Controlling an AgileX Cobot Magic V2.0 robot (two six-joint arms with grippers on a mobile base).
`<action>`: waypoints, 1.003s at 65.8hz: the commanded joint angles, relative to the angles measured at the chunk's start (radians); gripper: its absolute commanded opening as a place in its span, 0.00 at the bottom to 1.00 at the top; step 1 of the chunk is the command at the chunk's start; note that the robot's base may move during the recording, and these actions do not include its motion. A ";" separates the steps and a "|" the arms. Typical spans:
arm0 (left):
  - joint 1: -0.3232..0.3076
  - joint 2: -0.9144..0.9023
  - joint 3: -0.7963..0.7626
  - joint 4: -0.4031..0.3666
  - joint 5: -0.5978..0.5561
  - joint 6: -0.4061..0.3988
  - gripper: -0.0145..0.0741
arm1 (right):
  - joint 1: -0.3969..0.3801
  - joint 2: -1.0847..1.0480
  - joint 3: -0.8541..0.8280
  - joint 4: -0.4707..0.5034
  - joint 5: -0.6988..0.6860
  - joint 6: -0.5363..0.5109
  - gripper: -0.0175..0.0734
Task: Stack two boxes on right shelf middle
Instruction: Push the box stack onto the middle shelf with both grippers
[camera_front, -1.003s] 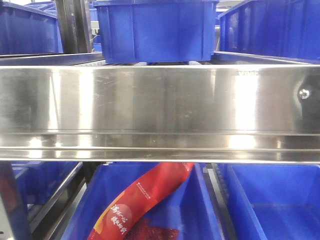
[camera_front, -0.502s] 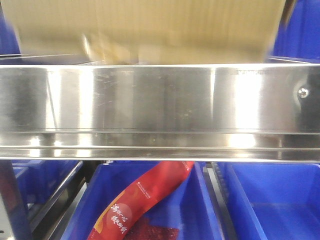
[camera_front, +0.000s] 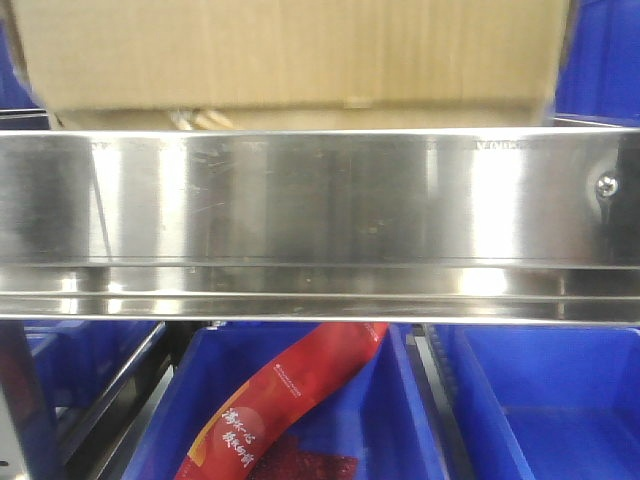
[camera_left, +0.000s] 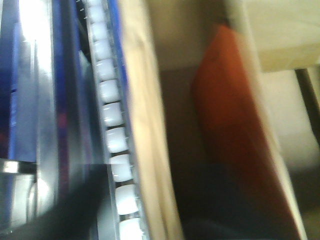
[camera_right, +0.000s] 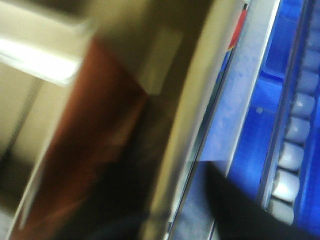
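Neither gripper gives you a readable jaw state: out front the brown box (camera_front: 290, 55) fills the space above the shelf rail (camera_front: 320, 200), your left wrist blurs along its cardboard wall (camera_left: 145, 125) beside white rollers (camera_left: 116, 140), your right wrist likewise (camera_right: 185, 100).

Glare streaks the shelf (camera_front: 300, 200) — both wrist views blurred.

Plain tan-brown corrugated cardboard box (camera_front: 290, 55); mirror-bright silver stainless-steel shelf rail (camera_front: 300, 200); deep blue plastic bins (camera_front: 540, 400); red foil packet (camera_front: 285, 400) with gold lettering; white rollers (camera_left: 112, 115).
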 joint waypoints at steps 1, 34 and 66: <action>0.000 -0.010 -0.008 0.004 -0.005 0.002 0.84 | -0.002 -0.003 -0.019 -0.004 -0.012 -0.016 0.78; 0.000 -0.255 0.047 0.004 -0.017 0.002 0.64 | -0.002 -0.207 0.022 -0.010 -0.084 -0.016 0.51; 0.000 -0.739 0.733 -0.005 -0.484 -0.015 0.04 | -0.002 -0.608 0.708 -0.020 -0.448 -0.059 0.02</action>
